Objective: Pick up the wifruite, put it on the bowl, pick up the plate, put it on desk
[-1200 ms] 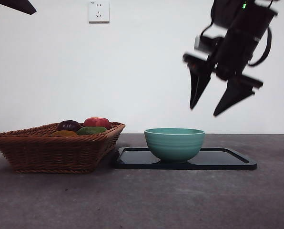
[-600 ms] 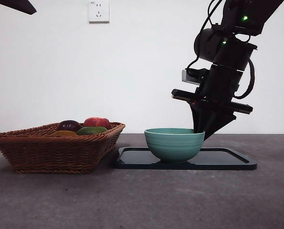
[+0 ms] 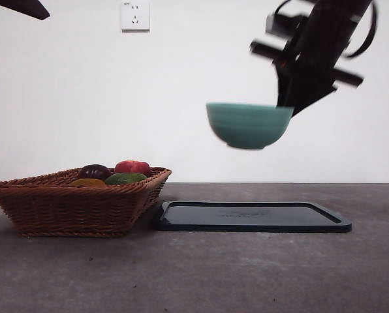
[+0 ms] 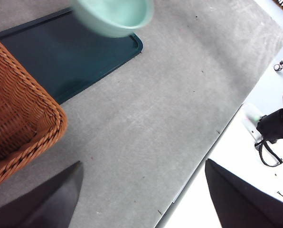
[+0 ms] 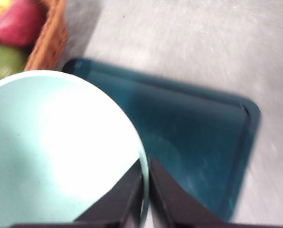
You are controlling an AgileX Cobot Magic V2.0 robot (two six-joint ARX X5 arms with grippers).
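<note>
Front view: the right gripper (image 3: 287, 109), dark and motion-blurred, enters from the upper right and holds the teal bowl (image 3: 249, 125) in the air by its rim, well above the black tray (image 3: 253, 216). The tray lies bare on the grey bench (image 3: 194, 274), just beside the wicker basket (image 3: 77, 201), which holds a red fruit (image 3: 133, 167), a dark purple fruit (image 3: 94, 171) and a green fruit (image 3: 125, 177). A white wall socket (image 3: 135, 15) sits high on the wall. A black tip at the top left corner is all that shows of the waiting arm.

Right wrist view: the right gripper (image 5: 145, 183) has its jaws drawn narrow on the rim of the bowl (image 5: 61, 152), one jaw inside and one outside the wall; this pinch also shows in the front camera. The bowl's pale interior shows nothing inside it. Below lie the tray (image 5: 203, 142), the bench (image 5: 203, 47), and a corner of the basket (image 5: 51, 40) with the red fruit (image 5: 15, 21) and green fruit (image 5: 4, 61).

Left wrist view: the left gripper (image 4: 141, 190) hangs over the bench (image 4: 146, 118) near its edge, its jaws spread wide with nothing between them. Farther off are the basket's corner (image 4: 23, 118), one end of the tray (image 4: 61, 57), and the blurred underside of the raised bowl (image 4: 115, 16).
</note>
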